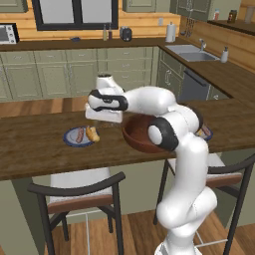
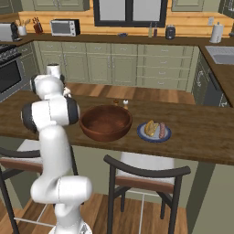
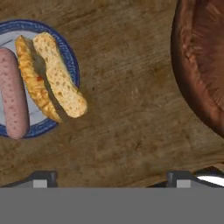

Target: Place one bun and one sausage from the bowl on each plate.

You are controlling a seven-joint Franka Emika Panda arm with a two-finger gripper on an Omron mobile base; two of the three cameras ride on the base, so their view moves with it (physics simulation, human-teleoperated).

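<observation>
Left base view, left to right. Left plate [image 1: 71,140] on the wooden counter [image 1: 30,149], at about 9 o'clock from the bowl [image 1: 135,137]. It holds one sausage [image 1: 79,135] and one bun [image 1: 92,133], side by side, the bun overhanging the rim at the bowl side. The gripper [image 1: 103,119] hovers over bare counter between this plate and the bowl; nothing is in it. In the hand view the two finger tips [image 3: 43,178] sit far apart at the bottom edge, jaws wide.

Bowl: dark wood, deep. In the right base view its interior [image 2: 106,119] looks empty.

Right plate [image 2: 142,133], at 3 o'clock from the bowl, close but apart: one bun [image 2: 151,128] and one sausage [image 2: 162,130], touching.
</observation>
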